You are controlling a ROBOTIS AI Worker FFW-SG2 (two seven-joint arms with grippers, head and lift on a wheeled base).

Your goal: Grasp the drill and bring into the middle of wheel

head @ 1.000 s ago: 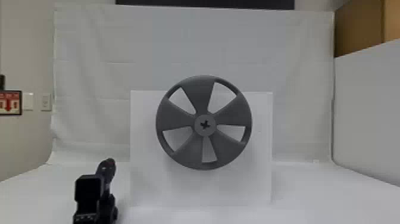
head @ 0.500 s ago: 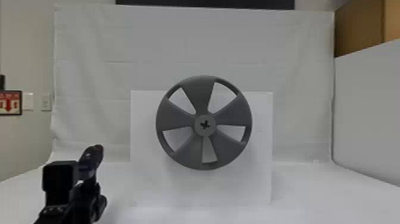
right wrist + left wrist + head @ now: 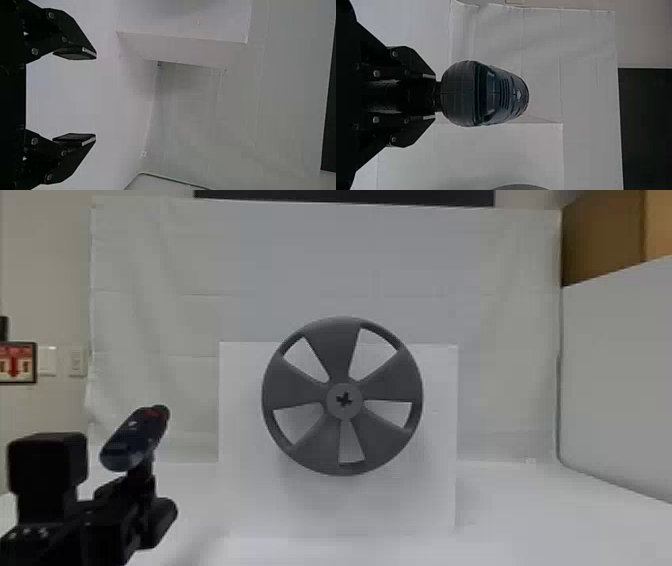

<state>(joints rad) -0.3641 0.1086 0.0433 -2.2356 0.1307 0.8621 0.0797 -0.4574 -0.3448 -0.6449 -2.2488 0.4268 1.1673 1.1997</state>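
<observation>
As one drill (image 3: 132,440) sits clenched between the two jaws of the left gripper (image 3: 141,485), body jutting past their tips, one wheel (image 3: 340,440) stands to its right, before one board (image 3: 400,505); the right gripper's (image 3: 96,96) two jaws, spread wide!

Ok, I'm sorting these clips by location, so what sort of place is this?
Probably a lab or workshop test corner: a plain white sheet hangs as backdrop, a spoked wheel is mounted on a white box, and a wall sign hangs at the left.
</observation>
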